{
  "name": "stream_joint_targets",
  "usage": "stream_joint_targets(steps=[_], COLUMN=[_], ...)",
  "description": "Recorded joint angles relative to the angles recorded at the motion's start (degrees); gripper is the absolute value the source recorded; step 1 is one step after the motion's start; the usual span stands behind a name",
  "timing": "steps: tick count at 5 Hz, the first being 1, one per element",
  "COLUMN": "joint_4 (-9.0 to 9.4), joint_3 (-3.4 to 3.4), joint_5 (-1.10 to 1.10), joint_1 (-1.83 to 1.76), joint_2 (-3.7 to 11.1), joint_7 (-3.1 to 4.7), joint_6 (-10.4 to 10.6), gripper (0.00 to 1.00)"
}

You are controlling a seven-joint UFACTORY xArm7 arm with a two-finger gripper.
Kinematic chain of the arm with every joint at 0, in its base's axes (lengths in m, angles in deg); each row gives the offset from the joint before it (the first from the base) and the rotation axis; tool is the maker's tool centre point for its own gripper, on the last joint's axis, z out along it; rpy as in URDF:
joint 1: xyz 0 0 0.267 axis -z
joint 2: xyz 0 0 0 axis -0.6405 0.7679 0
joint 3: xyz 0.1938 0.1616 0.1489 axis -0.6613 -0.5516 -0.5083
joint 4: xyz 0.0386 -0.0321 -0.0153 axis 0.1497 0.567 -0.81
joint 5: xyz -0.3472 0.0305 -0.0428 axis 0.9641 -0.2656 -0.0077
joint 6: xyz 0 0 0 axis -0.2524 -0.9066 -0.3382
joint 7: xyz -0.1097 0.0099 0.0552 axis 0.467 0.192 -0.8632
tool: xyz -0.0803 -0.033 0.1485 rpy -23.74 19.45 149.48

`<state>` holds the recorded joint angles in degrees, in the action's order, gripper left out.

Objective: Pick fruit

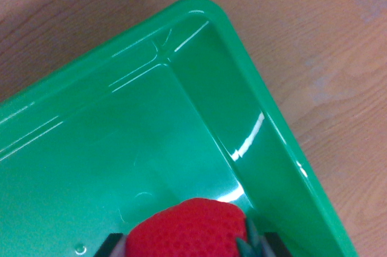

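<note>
A red fruit with a dimpled skin, like a strawberry [187,230], fills the bottom middle of the wrist view. My gripper [190,246] is shut on it; only the dark tips of its fingers [272,246] show on either side at the lower edge. The fruit is over the inside of a glossy green bin [217,21], close to its right wall and below its far corner. Whether the fruit touches the bin floor I cannot tell.
The green bin's rim runs diagonally from the upper middle to the lower right. Outside it lies a wooden tabletop [338,75], seen at the top and right.
</note>
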<state>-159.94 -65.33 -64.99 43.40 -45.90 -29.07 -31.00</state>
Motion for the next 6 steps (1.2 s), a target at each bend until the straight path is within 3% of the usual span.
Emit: stream_joint_targets(steps=[6], joint_4=[-2.67], joint_3=[0.00], joint_5=[-0.07], joint_1=[-0.07], joint_2=[-1.06], joint_7=[0.53], joint_6=[-3.70], gripper=[1.00])
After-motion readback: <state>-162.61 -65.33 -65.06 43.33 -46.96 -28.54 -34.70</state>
